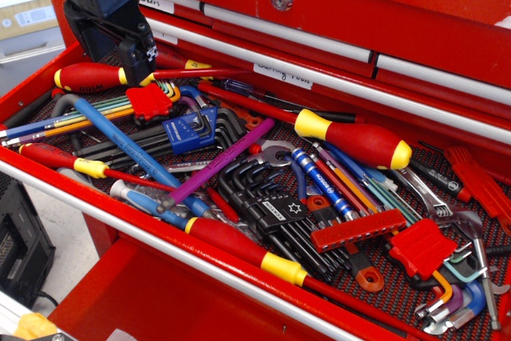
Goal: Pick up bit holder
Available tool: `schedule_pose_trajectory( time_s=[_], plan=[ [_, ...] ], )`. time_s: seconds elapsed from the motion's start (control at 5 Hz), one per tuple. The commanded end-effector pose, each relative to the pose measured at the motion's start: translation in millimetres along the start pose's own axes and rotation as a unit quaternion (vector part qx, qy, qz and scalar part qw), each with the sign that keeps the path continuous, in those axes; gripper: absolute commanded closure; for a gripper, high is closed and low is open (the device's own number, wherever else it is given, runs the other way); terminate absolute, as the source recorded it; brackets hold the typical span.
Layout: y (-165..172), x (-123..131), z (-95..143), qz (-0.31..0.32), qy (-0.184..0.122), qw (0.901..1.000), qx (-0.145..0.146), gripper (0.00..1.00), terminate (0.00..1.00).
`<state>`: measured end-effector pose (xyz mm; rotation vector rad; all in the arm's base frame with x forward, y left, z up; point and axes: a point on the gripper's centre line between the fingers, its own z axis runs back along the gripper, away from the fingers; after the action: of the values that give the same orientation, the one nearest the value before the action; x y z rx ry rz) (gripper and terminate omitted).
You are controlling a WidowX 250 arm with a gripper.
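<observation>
The bit holder (359, 229) is a long narrow red bar with a row of small sockets. It lies at a slant on black hex keys in the right half of the open red drawer (120, 233). My gripper (112, 47) is black and hangs over the drawer's far left corner, above a red-and-yellow screwdriver handle (89, 77). It is far from the bit holder, well to its upper left. Its fingers look spread apart and hold nothing.
The drawer is crowded with tools: a large red-and-yellow screwdriver (355, 141), another along the front (239, 247), red hex-key clips (148, 101) (421, 247), a blue hex-key set (188, 132), a purple T-handle (215, 161) and an adjustable wrench (447, 205). The red cabinet front (335, 13) rises behind.
</observation>
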<state>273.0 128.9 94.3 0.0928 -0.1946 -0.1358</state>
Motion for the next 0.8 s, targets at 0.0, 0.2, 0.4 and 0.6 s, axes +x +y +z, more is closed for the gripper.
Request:
schedule_pose_trajectory(
  time_s=[0.0,0.2,0.4,0.6],
  plan=[
    [0.0,0.0,0.0,0.000,0.000,1.0000,0.000,0.00,0.00],
    [-46.2,20.2,19.0,-0.066,0.004,0.9976,0.021,0.00,0.00],
    [-97.4,27.7,20.7,-0.148,-0.012,0.9888,0.012,0.00,0.00],
    [-148.4,26.7,15.3,-0.226,0.000,0.9741,-0.008,0.00,0.00]
  ],
)
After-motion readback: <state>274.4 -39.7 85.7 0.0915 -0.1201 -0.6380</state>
